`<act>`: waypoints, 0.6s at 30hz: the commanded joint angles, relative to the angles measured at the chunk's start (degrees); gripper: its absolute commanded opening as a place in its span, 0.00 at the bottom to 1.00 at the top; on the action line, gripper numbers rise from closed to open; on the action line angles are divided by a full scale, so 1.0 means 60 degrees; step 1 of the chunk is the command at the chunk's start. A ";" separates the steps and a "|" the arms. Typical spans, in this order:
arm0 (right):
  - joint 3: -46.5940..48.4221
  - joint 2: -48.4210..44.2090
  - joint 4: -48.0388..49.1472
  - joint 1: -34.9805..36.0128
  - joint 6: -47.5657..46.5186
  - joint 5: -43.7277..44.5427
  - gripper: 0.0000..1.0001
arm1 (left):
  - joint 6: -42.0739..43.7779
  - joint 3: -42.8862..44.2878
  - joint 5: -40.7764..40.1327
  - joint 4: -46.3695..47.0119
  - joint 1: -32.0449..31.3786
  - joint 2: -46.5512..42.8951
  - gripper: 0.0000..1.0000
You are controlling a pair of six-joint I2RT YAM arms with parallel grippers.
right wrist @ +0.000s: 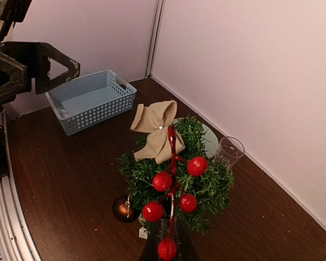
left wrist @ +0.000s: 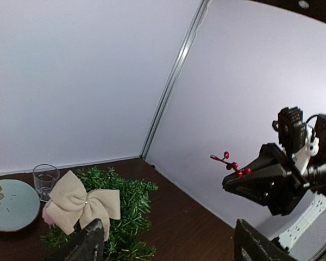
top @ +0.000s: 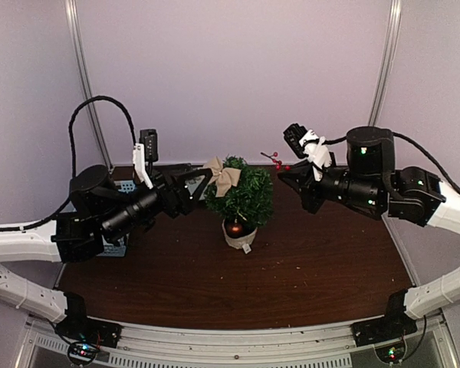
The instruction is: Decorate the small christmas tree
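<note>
While small christmas tree (top: 241,195) sits mid-table with beige bow (top: 223,175) on top and brown bauble (top: 234,228) at its 6 o'clock, job looks part done: right gripper (top: 284,173) at 3 o'clock clenches a red berry sprig (right wrist: 171,190), not yet placed; left gripper (top: 207,184) at 9 o'clock is released, empty

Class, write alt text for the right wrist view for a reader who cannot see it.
A red berry sprig, held upright by the right gripper, fronts the small christmas tree, which bears a beige bow and a brown bauble. Beyond sit a blue basket and a glass cup.
</note>
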 commanded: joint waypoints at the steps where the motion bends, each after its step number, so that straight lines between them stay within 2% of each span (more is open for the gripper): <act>1: -0.0041 -0.0464 -0.1913 -0.0349 0.0807 -0.2004 0.00 | 0.3824 0.1180 0.0976 -0.4285 0.0062 -0.0005 0.79; 4: 0.0078 -0.0518 -0.2782 -0.0451 0.1041 -0.2920 0.00 | 0.5789 0.1984 0.1607 -0.5941 -0.0004 0.0263 0.67; 8: 0.0196 -0.0362 -0.3545 -0.0489 0.1513 -0.4274 0.00 | 0.7623 0.1725 0.2025 -0.5714 -0.0427 0.0160 0.56; 12: 0.0442 0.0001 -0.4104 -0.0487 0.1880 -0.5105 0.00 | 0.9353 0.2068 0.1523 -0.6164 -0.1154 0.0542 0.45; 15: 0.0504 0.0225 -0.4120 -0.0485 0.2100 -0.5706 0.00 | 1.0156 0.2371 0.0985 -0.6345 -0.1578 0.0995 0.40; 18: 0.0572 0.0443 -0.4135 -0.0490 0.2204 -0.5953 0.00 | 1.0355 0.2702 0.1013 -0.6447 -0.1788 0.1365 0.38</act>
